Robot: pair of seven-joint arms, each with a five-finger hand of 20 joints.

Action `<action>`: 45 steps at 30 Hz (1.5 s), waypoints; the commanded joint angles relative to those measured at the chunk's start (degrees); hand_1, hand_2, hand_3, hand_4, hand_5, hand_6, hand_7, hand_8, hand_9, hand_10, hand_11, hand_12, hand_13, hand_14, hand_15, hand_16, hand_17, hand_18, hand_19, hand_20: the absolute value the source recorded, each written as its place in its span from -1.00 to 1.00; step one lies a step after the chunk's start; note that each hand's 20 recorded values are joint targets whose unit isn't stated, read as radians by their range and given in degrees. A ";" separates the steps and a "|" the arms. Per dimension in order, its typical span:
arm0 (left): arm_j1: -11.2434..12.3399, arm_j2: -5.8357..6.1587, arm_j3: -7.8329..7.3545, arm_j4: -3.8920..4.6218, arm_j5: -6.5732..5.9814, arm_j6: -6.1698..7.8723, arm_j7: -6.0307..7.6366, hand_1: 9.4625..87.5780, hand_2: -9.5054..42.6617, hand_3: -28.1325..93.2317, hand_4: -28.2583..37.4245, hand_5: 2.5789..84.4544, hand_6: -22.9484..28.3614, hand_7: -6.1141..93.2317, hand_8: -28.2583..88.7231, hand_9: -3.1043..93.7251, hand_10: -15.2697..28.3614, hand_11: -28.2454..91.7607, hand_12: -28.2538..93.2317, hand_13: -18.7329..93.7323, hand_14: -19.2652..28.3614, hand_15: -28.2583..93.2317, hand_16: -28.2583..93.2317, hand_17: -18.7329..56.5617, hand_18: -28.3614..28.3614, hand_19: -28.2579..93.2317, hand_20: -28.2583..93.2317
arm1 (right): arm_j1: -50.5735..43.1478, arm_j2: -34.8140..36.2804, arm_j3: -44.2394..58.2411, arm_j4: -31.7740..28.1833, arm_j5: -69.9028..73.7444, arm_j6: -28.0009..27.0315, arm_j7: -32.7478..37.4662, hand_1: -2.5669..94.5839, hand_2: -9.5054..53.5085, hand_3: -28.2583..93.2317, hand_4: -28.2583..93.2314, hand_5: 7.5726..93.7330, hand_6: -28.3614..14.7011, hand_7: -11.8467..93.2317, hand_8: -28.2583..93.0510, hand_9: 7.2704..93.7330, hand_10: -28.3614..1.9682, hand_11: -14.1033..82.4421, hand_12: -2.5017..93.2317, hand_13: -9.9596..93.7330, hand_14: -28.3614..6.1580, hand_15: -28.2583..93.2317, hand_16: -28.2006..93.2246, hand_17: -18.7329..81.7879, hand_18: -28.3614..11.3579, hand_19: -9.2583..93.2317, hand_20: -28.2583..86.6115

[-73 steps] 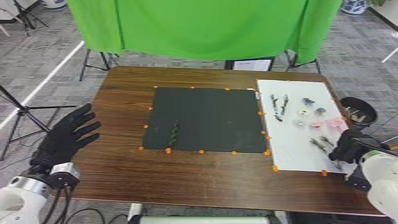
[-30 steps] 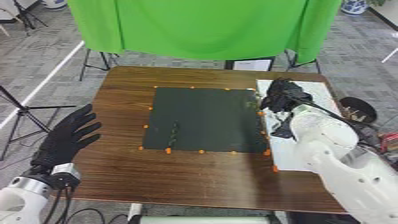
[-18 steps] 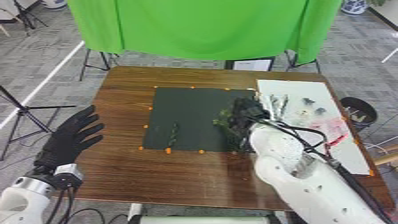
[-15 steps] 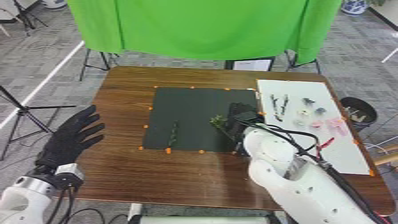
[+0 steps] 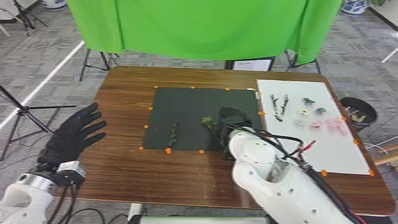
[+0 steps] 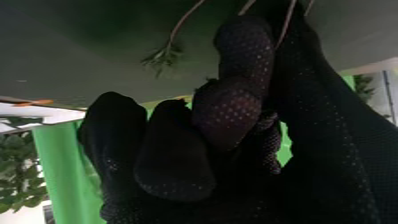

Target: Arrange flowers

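Right hand in black glove (image 5: 233, 118) is shifting slightly toward 9 o'clock since the last frame, bringing a slender green leafy sprig (image 5: 209, 121) nearer the centre of the square black mat (image 5: 191, 102). Hand is lying toward the mat's 3 o'clock side; its thumb and fingers are closing in a pinch on the sprig's thin stems, leafy tip pointing toward 11 o'clock. Left hand in black glove (image 5: 78, 131) is waiting at the table's 8 o'clock edge, fingers straight and spread, holding nothing.

Progress: one narrow dark-green stem (image 5: 173, 136) is already lying at the mat's 8 o'clock; the second piece is being set, release apparently still pending. On the white rectangular sheet (image 5: 333, 157), at the mat's 3 o'clock, these are remaining: two thin dark twigs (image 5: 280, 107) toward 11 o'clock, small grey-blue blooms (image 5: 308, 101) near 12, pale blooms (image 5: 315, 124) near centre, pink blooms (image 5: 337, 125) toward 3. Judgement: arrangement is standing at an early stage; most flowers are awaiting transfer.
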 commanded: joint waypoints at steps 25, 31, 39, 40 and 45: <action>-4.02 1.49 3.33 2.08 0.20 -1.62 -1.35 -0.60 -0.93 0.61 -1.00 -0.55 0.03 -0.47 -0.71 -0.62 0.16 -0.21 -0.21 -0.46 0.36 -0.05 -0.51 -0.82 0.71 0.10 -0.36 | -2.71 -9.56 0.55 3.11 -2.98 2.71 1.56 -0.24 -0.99 0.89 -0.80 0.85 0.49 -0.01 -0.15 1.00 0.47 0.43 -0.19 0.90 0.41 0.79 0.00 0.63 -0.50 1.00 0.79; -4.60 1.57 3.65 2.09 0.12 -1.69 -2.02 -0.60 -0.93 0.61 -1.00 -0.55 0.03 -0.47 -0.71 -0.62 0.16 -0.22 -0.22 -0.46 0.36 -0.05 -0.51 -0.82 0.71 0.10 -0.36 | -3.22 -10.12 0.38 3.11 -3.10 2.41 1.29 -0.24 -0.98 0.89 -0.80 0.85 0.49 -0.01 -0.16 1.00 0.47 0.43 -0.19 0.91 0.42 0.79 0.00 0.63 -0.50 1.00 0.79; -5.05 2.13 4.29 2.37 -0.05 -1.88 -1.81 -0.59 -0.93 0.60 -1.00 -0.55 0.03 -0.47 -0.71 -0.62 0.16 -0.22 -0.21 -0.46 0.36 -0.06 -0.51 -0.82 0.71 0.10 -0.36 | -4.09 -11.04 0.56 2.98 -3.13 2.27 1.15 -0.27 -0.94 0.90 -0.81 0.86 0.47 -0.01 -0.18 1.00 0.46 0.43 -0.20 0.91 0.42 0.79 0.00 0.63 -0.50 1.00 0.80; -5.15 2.13 4.39 2.37 -0.12 -1.96 -1.87 -0.59 -0.93 0.60 -1.00 -0.55 0.03 -0.47 -0.71 -0.62 0.16 -0.22 -0.21 -0.46 0.36 -0.06 -0.51 -0.82 0.71 0.10 -0.36 | -4.06 -10.98 0.54 3.06 -3.27 2.51 1.16 -0.28 -0.93 0.90 -0.82 0.86 0.47 -0.01 -0.19 1.00 0.46 0.43 -0.20 0.91 0.42 0.79 0.00 0.63 -0.50 1.00 0.80; -5.27 1.63 3.63 2.98 -0.05 -2.71 -2.26 -0.59 -0.93 0.60 -1.00 -0.55 0.03 -0.47 -0.71 -0.62 0.16 -0.22 -0.21 -0.46 0.36 -0.05 -0.51 -0.82 0.71 0.10 -0.36 | -3.61 -10.62 1.04 3.15 -3.19 2.63 1.24 -0.29 -0.93 0.90 -0.83 0.86 0.47 0.00 -0.22 1.00 0.46 0.43 -0.19 0.90 0.41 0.79 0.00 0.62 -0.50 1.00 0.80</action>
